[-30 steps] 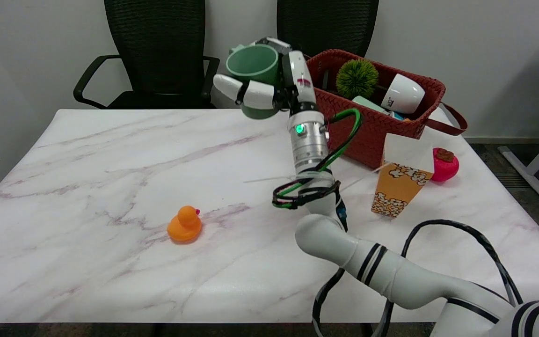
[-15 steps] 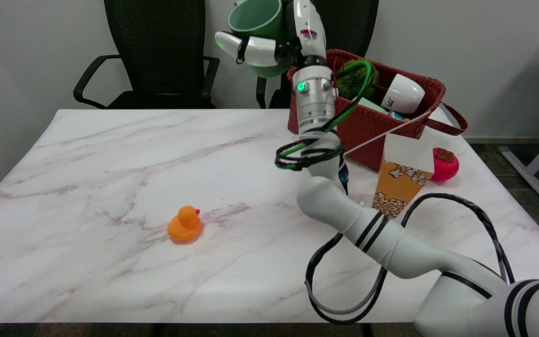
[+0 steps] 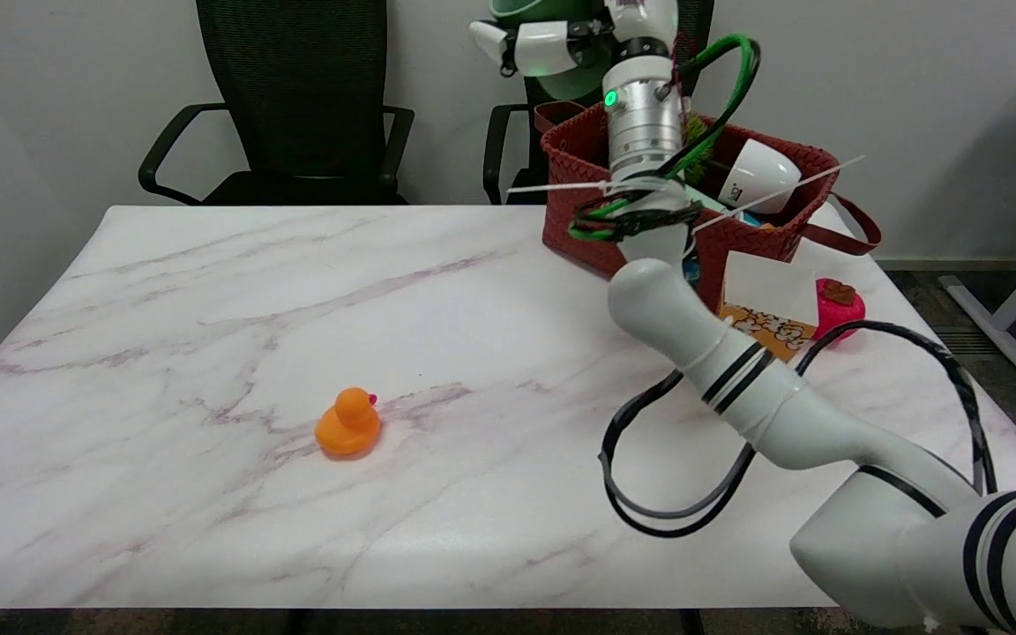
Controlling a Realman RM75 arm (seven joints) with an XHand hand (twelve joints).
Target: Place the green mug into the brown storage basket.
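Robot hand (image 3: 561, 40) above marble table (image 3: 208, 353)

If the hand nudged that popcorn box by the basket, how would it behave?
The popcorn box looks like thin card and narrows toward its base in this view, so it would likely tip rather than slide. It probably weighs little, and may crumple if squeezed. The arm hides part of it.

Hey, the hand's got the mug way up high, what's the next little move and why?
Probably carry it a bit further right, then lower. The right hand holds the mug high, over the basket's left edge; a white cup lies at the basket's right side, so aim left of it.
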